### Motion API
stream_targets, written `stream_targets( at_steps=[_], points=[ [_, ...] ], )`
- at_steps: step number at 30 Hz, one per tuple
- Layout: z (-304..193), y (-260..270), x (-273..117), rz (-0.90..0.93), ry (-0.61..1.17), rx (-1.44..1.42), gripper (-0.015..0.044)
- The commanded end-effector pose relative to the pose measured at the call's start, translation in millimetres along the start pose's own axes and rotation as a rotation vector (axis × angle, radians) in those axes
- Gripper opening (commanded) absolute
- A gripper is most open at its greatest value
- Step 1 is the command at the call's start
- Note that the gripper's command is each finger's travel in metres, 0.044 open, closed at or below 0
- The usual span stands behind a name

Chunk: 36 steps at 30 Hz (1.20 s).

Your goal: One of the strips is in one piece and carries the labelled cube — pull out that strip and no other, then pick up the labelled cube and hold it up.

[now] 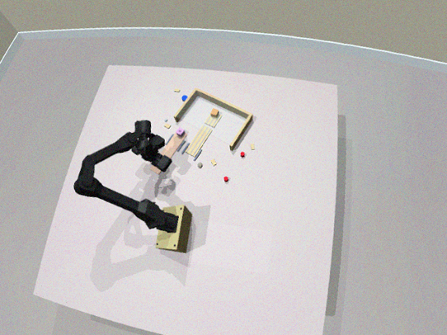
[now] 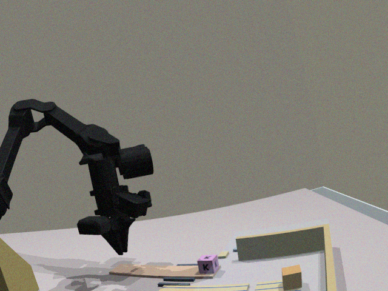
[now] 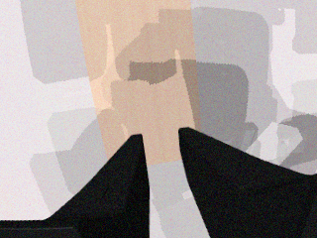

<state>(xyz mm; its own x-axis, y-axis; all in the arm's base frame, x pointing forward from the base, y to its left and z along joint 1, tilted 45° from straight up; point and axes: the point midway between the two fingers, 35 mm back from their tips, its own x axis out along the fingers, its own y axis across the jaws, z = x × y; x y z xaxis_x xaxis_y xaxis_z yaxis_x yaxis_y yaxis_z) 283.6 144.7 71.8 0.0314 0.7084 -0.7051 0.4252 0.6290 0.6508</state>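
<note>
1. The hand (image 2: pixel 120 247) hangs above the near end of the tan strip (image 2: pixel 162 270), fingers a little apart, gripping nothing.
2. In the wrist view the strip (image 3: pixel 142 59) runs toward 12 o'clock from the gap between the fingertips.
3. The labelled cube (image 2: pixel 207 264), pink with a K, sits on the strip's far end, at about 3 o'clock from the hand in the exterior view, well apart from it.
4. The strip lies flat on the surface (image 2: pixel 175 237).

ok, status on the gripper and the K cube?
Gripper lifted above the tan strip, fingers slightly parted, holding nothing. Pink K cube sits on the strip's far end. Nothing between them.
</note>
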Motion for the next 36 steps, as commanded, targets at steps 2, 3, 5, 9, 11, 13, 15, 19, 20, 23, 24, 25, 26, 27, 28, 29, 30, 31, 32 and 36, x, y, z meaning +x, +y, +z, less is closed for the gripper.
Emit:
stream_targets(
  at_steps=[2, 3, 5, 9, 11, 13, 15, 19, 20, 23, 24, 25, 26, 27, 28, 29, 30, 31, 32, 36],
  points=[
    [18.8, 0.5, -2.0, 0.003, 0.003, 0.019, 0.0184],
    [23.2, 0.9, -2.7, 0.003, 0.003, 0.019, 0.0210],
    [30.9, 0.7, -4.0, 0.003, 0.003, 0.019, 0.0262],
    [45.4, 0.9, -6.0, 0.002, 0.002, 0.018, 0.0368],
    [52.7, 1.1, -7.1, 0.002, 0.002, 0.018, 0.0420],
    [60.0, 1.3, -8.2, 0.002, 0.001, 0.018, 0.0440],
    [67.3, 1.6, -9.3, 0.002, 0.001, 0.017, 0.0440],
    [81.9, 2.2, -11.4, 0.002, 0.001, 0.017, 0.0440],
    [85.7, 2.4, -11.9, 0.002, 0.000, 0.017, 0.0440],
    [96.6, 2.9, -13.5, 0.002, 0.000, 0.016, 0.0440],
    [100.4, 3.1, -14.0, 0.002, 0.000, 0.016, 0.0440],
    [103.9, 3.3, -14.5, 0.002, 0.000, 0.016, 0.0440],
    [107.7, 3.5, -15.1, 0.002, -0.001, 0.016, 0.0440],
    [111.2, 3.7, -15.5, 0.002, -0.001, 0.016, 0.0440],
    [115.1, 4.0, -16.0, 0.002, -0.001, 0.015, 0.0440],
    [118.6, 4.1, -16.5, 0.002, -0.001, 0.015, 0.0440],
    [122.5, 4.4, -17.0, 0.002, -0.001, 0.015, 0.0440],
    [125.9, 4.6, -17.5, 0.002, -0.001, 0.015, 0.0440],
    [129.8, 4.9, -17.9, 0.002, -0.002, 0.015, 0.0440],
    [144.6, 5.7, -19.7, 0.002, -0.002, 0.014, 0.0440]
  ],
)
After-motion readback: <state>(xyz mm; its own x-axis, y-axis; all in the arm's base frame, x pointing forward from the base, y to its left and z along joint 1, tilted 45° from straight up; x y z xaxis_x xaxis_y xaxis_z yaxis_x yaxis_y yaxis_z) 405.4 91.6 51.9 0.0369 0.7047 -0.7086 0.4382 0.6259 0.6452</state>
